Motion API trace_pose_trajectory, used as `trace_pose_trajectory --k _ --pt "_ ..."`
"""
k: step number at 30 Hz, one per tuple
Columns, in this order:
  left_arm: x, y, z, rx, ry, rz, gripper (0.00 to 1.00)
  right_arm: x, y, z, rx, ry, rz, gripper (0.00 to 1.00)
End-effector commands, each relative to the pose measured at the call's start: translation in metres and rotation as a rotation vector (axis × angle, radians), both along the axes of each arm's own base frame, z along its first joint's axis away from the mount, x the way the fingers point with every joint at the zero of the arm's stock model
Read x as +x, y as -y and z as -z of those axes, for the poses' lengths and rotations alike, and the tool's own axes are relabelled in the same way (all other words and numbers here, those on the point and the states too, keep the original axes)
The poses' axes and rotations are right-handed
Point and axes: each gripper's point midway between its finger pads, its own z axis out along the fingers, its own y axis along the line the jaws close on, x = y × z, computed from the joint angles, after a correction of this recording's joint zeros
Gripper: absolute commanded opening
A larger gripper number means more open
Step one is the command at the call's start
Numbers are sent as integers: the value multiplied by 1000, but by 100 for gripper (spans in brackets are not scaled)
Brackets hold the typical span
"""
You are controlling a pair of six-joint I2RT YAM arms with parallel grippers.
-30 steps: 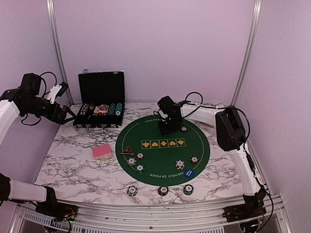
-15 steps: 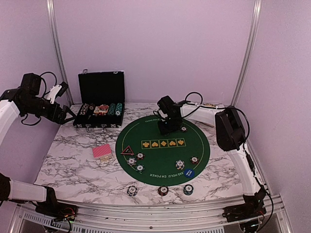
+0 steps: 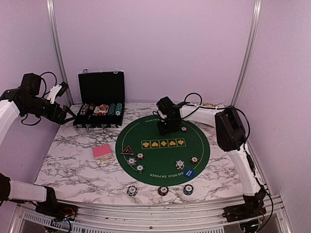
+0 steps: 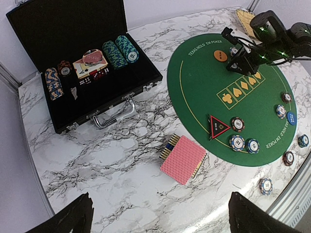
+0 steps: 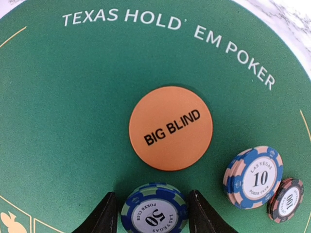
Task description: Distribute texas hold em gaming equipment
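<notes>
Right claw [image 5: 151, 213] is down on the green mat [image 5: 63, 121], tips apart, straddling a blue-green fifty chip [image 5: 154, 211]. The orange button [image 5: 170, 128] sits just beyond it. A blue ten chip [image 5: 253, 177] and a dark hundred chip [image 5: 285, 200] crowd in beside. Left claw [image 4: 160, 218] hangs wide apart above the worktop [image 4: 121, 170], with the red cards [image 4: 183, 159] below.

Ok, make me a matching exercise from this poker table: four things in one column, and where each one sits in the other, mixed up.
Things:
1. orange Big Blind button
2. red-backed cards
3. triangle marker
4. black chip case

Places:
A. bare marble table, left of the green mat
B. on the mat, near its left edge
C. far left corner, lid open
D. on the mat, just under its printed title

Pairs: 1-D, 2-A, 3-B, 4-C
</notes>
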Motion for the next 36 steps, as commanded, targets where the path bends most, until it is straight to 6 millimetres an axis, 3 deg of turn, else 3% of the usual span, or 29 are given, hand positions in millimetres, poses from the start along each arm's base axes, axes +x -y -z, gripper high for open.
trace_pose_trajectory --k 1,4,8,14,20,27,33,36 --pt "-8 4 -9 -15 1 10 99 -7 0 -27 2 55 17 48" --pt "-8 4 -9 -19 0 10 99 -14 1 -39 16 70 21 48" --pt "-9 4 -9 -18 1 12 99 -40 -6 -53 31 77 -14 49" --pt "-9 2 -7 -4 -1 9 99 -98 -4 -81 58 80 -61 51" --pt "-8 4 -5 -13 -9 14 99 -171 19 -102 79 47 -99 59" --pt "-9 7 -1 -22 -21 35 99 -275 59 -88 49 -141 -175 66" --pt "-8 8 6 -27 -43 41 99 -330 76 -76 33 -253 -199 80" --pt "-8 8 8 -24 -48 39 99 -344 76 -66 52 -289 -201 84"
